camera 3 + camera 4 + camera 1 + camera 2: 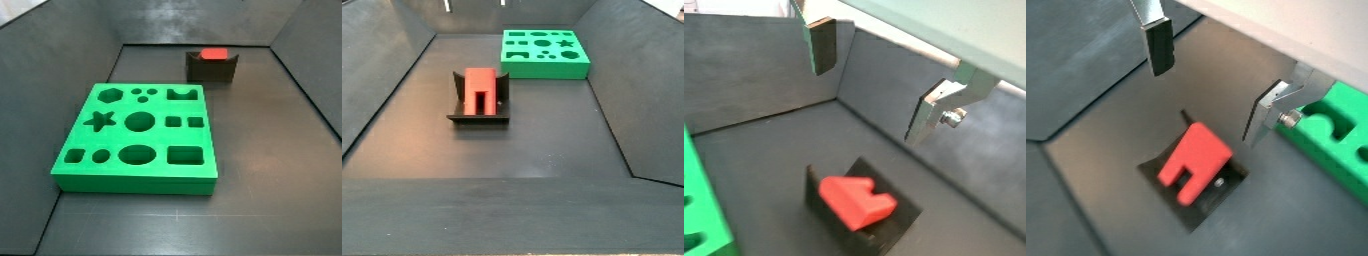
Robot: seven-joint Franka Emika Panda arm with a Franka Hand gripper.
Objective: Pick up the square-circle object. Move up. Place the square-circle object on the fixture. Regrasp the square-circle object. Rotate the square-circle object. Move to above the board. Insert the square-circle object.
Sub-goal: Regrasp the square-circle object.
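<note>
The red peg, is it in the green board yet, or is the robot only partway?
Partway. Done: the red peg rests on the fixture. In hand: nothing; the gripper is above the peg, open and empty, so regrasping seems next. Left: rotating, moving over the board and inserting; its holes look empty.

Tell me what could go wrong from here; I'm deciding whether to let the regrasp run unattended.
1. The small red plastic peg only rests on the dark notched fixture; an off-centre close might knock it off.
2. The end effector hangs open above, nothing between its fingers, so alignment is unconfirmed.
3. The bright green board lies nearby; a finger could clip it.
</note>
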